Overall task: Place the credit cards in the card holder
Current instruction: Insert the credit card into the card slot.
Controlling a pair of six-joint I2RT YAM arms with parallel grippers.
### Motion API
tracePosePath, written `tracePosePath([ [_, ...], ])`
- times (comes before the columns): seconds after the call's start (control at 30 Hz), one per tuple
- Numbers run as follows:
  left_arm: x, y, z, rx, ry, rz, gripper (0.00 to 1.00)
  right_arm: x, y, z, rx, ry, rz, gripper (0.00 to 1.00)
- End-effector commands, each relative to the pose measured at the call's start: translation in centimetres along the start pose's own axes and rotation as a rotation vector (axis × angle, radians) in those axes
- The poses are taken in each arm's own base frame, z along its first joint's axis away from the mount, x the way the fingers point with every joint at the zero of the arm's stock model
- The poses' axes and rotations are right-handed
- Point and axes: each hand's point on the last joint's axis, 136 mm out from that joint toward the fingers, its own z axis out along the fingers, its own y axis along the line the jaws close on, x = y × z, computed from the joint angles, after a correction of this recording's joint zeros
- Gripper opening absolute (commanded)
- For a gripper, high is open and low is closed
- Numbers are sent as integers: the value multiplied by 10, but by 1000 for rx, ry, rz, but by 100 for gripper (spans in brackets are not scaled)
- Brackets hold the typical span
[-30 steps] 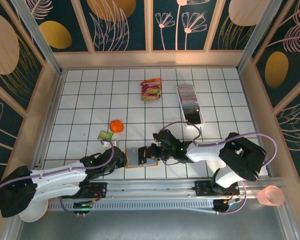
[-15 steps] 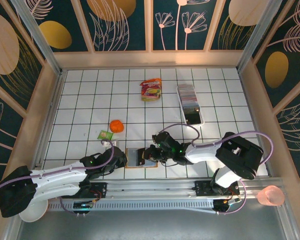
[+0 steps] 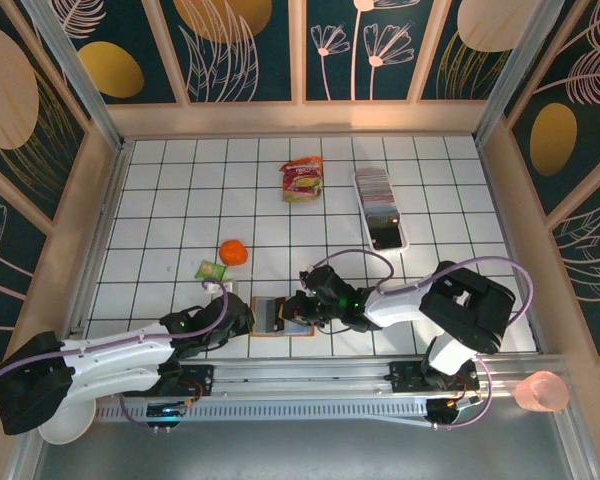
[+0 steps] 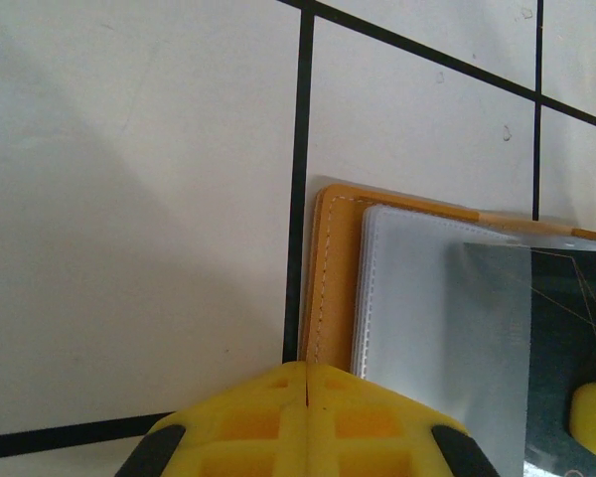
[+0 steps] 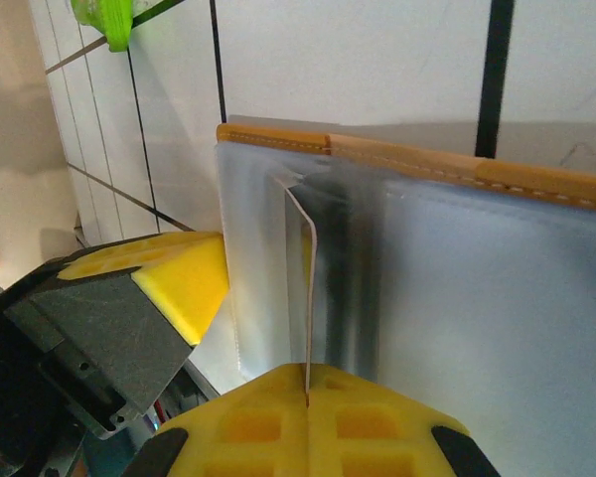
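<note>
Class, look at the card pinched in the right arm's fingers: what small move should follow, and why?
Probably ease the right gripper forward, sliding the credit card into the clear sleeve of the card holder. The card stands edge-on in shut fingers, its far end at the sleeve, and the left gripper sits at the holder's edge.

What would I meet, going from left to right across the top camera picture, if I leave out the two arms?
green packet → orange ball → wallet → snack bag → card tray → pink cup
</note>
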Motion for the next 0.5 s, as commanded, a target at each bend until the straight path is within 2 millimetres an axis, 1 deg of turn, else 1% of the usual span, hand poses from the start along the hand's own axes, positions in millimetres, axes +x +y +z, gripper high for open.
tracePosePath([
  [0.0,14,17,3,-51,52,11,2,2,6,8,3,-2,3,0],
  [0.27,13,16,3,-47,54,15,1,2,16,22,46,9,-33,0],
  [0.47,13,15,3,-38,47,15,1,1,17,21,96,3,-54,0],
])
